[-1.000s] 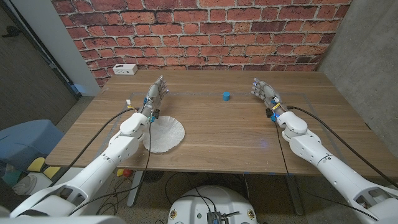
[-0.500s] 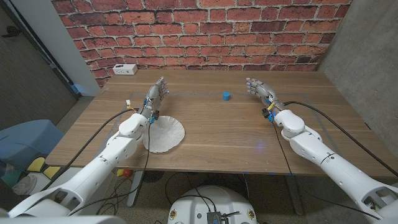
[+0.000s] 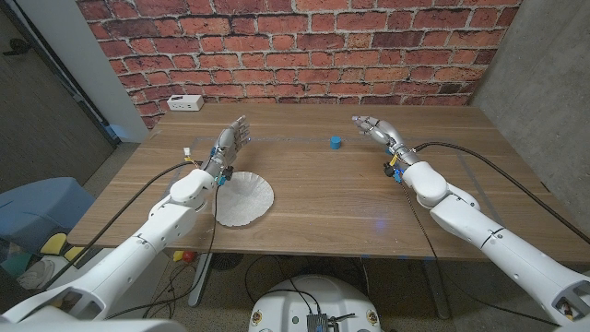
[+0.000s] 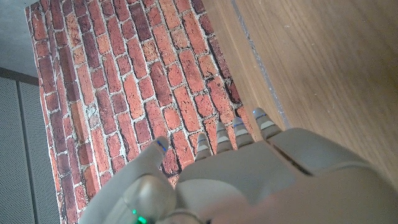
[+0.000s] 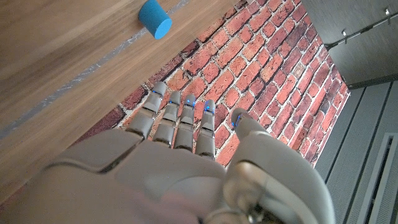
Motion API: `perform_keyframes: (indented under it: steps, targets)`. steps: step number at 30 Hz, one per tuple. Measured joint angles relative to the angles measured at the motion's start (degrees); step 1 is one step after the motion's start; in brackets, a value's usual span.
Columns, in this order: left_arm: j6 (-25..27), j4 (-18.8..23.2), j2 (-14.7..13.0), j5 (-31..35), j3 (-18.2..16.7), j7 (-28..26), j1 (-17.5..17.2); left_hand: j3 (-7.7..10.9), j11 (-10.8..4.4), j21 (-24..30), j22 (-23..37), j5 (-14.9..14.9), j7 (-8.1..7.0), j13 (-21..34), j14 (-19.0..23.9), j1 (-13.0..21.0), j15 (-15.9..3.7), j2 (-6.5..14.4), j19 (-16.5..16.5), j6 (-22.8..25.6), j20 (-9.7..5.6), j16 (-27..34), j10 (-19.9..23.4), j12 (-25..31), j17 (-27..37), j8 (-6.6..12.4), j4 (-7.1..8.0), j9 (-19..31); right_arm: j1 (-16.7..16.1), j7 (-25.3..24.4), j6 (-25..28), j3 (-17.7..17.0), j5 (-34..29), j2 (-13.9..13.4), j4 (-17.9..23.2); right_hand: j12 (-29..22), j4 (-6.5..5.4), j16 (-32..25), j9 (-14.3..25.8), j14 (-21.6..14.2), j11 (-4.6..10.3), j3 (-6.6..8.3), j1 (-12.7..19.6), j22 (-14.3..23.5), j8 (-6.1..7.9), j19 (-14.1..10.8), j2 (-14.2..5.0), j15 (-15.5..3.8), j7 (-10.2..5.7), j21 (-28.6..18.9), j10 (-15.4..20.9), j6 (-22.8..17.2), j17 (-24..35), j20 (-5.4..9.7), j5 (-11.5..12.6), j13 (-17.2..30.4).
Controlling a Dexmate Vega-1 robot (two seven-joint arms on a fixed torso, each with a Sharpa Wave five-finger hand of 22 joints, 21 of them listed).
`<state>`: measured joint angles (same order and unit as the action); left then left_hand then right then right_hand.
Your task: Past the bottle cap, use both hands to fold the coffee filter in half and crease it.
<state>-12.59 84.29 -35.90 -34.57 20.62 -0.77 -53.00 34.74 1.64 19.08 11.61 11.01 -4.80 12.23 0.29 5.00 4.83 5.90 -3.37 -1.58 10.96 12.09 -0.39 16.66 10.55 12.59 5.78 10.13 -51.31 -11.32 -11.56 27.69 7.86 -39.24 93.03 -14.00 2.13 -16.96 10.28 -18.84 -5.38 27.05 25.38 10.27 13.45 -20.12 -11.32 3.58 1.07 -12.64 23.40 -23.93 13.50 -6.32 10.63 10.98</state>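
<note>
A white round coffee filter [image 3: 243,200] lies open on the wooden table [image 3: 341,198] at the near left. A small blue bottle cap [image 3: 336,142] [image 5: 154,18] stands near the table's middle, toward the far side. My left hand [image 3: 231,139] [image 4: 249,174] hovers just beyond the filter's far edge, fingers apart and stretched toward the wall, holding nothing. My right hand [image 3: 375,129] [image 5: 180,155] is raised to the right of the cap, fingers extended and spread, empty.
A white box [image 3: 186,102] sits at the far left corner against the brick wall [image 3: 304,51]. Black cables run along both forearms. Bare wood lies between the filter and the cap.
My right hand has swung left toward the bottle cap and tilted over. My left hand has stayed just past the filter. Filter and cap have stayed put.
</note>
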Motion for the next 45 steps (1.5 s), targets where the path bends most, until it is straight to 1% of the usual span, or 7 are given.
perform_keyframes:
  steps: [7,20,25,32,34,37,45]
  targets:
    - [1.49,2.50,-1.80,-0.05,-0.60,-0.47,-1.51,0.57,1.00,0.21,0.00,-0.21,1.47,-0.26,2.45,0.84,0.17,0.20,1.23,3.91,0.61,0.22,3.51,0.58,-0.16,0.30,-1.01,0.00,-0.32,-0.81,0.65,0.68,-4.99,-1.22,2.94,-0.21,-0.19,-0.44,0.00,-0.62,-0.19,0.67,0.52,0.00,0.00,-0.79,0.08,-0.61,0.28,0.00,1.32,-1.71,0.24,0.18,0.00,-0.06]
    - [3.51,6.81,-4.95,-0.54,-2.18,-1.49,-4.77,1.29,1.50,0.66,-0.01,-0.65,2.95,-0.26,5.77,1.39,0.83,0.77,2.77,8.23,0.94,0.63,9.30,2.16,-0.16,0.55,-1.72,0.01,-0.33,-1.00,1.25,2.21,-13.40,-2.69,6.82,-0.43,0.05,-1.28,-0.01,-2.57,0.08,1.38,1.28,-0.01,0.44,-1.96,0.22,-1.54,0.63,-0.39,3.91,-4.40,0.50,0.23,0.41,-0.06]
    - [4.02,8.58,-6.19,-0.65,-2.93,-1.99,-6.29,1.51,1.81,1.08,-0.01,-0.65,3.65,-0.26,8.68,1.36,0.73,0.74,4.25,11.03,1.08,1.07,12.70,2.85,-0.15,0.55,-1.95,0.16,-0.08,-0.79,0.76,2.90,-16.49,-2.96,7.73,-0.64,0.10,-1.71,-0.01,-3.43,-0.33,1.86,1.40,-0.01,0.44,-2.64,0.15,-1.96,0.73,-0.46,4.94,-5.91,0.50,0.39,0.41,-0.05]
    - [4.60,10.73,-7.65,-0.69,-3.89,-2.81,-8.32,1.71,2.21,1.54,-0.01,-0.65,4.73,-0.48,11.58,1.36,0.62,0.74,5.46,13.95,1.10,1.29,15.89,3.08,-0.15,0.65,-2.14,0.15,0.23,-0.48,-0.71,3.83,-20.27,-3.13,8.49,-0.86,0.48,-2.32,-0.01,-5.03,-0.36,2.69,2.47,-0.01,0.76,-3.88,0.22,-2.77,0.97,-0.92,7.22,-8.35,0.50,0.57,0.41,-0.05]
    - [4.72,11.32,-8.01,-0.70,-4.19,-3.04,-8.91,1.71,2.28,1.54,-0.01,-0.65,5.14,-0.53,12.26,1.52,0.60,0.61,5.69,15.34,1.13,1.29,16.97,3.08,-0.15,0.78,-2.14,0.15,0.32,-0.40,-1.11,4.05,-21.31,-3.14,8.60,-0.86,0.74,-2.47,-0.01,-5.60,-0.36,2.95,2.47,-0.01,0.76,-4.27,0.22,-2.73,0.75,-1.14,7.64,-8.94,0.49,0.18,0.41,-0.05]
    - [4.90,12.14,-8.51,-0.71,-4.61,-3.55,-9.72,2.15,2.45,1.53,-0.01,-0.86,6.04,-0.53,13.21,1.82,0.44,0.90,6.24,16.92,0.93,1.28,18.43,3.52,-0.15,0.98,-2.15,0.15,0.47,-0.36,-1.73,4.45,-22.65,-3.14,8.74,-0.86,1.19,-2.78,-0.01,-6.18,0.15,3.40,3.35,-0.01,0.76,-4.58,0.19,-3.31,0.68,-1.14,8.57,-9.84,0.49,0.48,0.44,-0.05]
    - [5.46,14.89,-9.86,-0.56,-6.05,-5.24,-12.56,2.60,2.71,1.98,-0.02,-0.87,7.50,-0.52,15.02,1.81,0.31,0.90,7.09,19.30,1.15,1.73,20.71,3.96,-0.15,1.19,-2.15,0.14,0.74,-0.41,-3.52,5.41,-27.17,-3.01,9.06,-0.86,1.98,-3.22,-0.01,-7.38,0.11,4.20,4.58,-0.01,0.76,-5.61,0.51,-3.88,0.38,-1.56,10.01,-11.64,0.76,0.90,0.63,-0.05]
